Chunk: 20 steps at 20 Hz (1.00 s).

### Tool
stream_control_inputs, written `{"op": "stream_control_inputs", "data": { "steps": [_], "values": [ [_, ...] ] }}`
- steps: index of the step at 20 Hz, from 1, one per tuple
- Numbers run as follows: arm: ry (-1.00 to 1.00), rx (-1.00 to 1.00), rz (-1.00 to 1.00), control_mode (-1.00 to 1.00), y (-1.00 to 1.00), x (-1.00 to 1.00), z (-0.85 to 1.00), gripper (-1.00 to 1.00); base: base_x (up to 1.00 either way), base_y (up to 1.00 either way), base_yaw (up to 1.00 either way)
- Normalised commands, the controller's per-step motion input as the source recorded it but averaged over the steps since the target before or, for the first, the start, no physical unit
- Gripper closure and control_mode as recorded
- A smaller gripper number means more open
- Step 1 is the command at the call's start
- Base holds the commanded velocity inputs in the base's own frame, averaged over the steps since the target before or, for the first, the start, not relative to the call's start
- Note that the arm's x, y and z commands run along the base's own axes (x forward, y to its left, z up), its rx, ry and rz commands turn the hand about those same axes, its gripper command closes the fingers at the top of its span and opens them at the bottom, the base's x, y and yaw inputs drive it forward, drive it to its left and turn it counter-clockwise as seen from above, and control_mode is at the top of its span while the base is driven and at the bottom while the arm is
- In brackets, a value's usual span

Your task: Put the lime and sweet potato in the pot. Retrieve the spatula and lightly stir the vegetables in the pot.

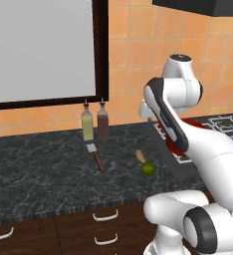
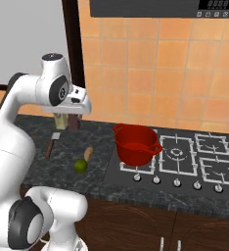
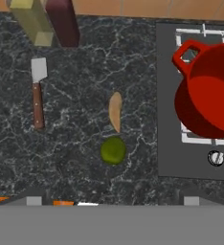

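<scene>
Two veggies are out on the dark counter [image 1: 39, 164] and nothing is in the pot yet, so my guess is the step in hand is the first pick.

From the left base camera: the lime [image 1: 148, 169] sits near the counter's front edge, with the sweet potato [image 1: 140, 156] just behind it, almost touching. The spatula [image 1: 95, 156] lies off to the left, blade pointing back toward two small bottles [image 1: 94, 122] by the wall. The arm blocks most of the pot [image 1: 188, 127]; just a sliver of red peeks out.

Right base camera: the pot is upright on the front-left burner of the stove [image 2: 185, 157], clearly empty. The arm is up high over the counter, and I can't tell whether the claw is wide or closed, since the fingers are hidden.

Hand camera: it's looking straight down, with the lime slightly below centre, the potato above it and the pot at the right edge.

To do this well, I'd drop straight onto the lime and close across its middle, careful not to nudge the potato. It's round, so it'll probably roll if clipped off-centre.
</scene>
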Motion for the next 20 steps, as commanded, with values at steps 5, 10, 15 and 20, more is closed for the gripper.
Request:
{"op": "stream_control_inputs", "data": {
  "steps": [5,10,15,20],
  "values": [
    [0.18,0.0,0.0,-1.0,0.0,0.0,-0.51,-1.0,0.0,0.0,0.0],
    [0.13,0.0,0.0,-1.0,0.0,0.04,-0.71,-1.0,0.0,0.0,0.0],
    [-0.02,0.0,0.0,-1.0,0.01,0.05,-0.74,-1.0,0.0,0.0,0.0],
    [-0.11,0.0,0.0,-1.0,0.04,0.11,-0.88,-1.0,0.0,0.0,0.0]
  ]
}}
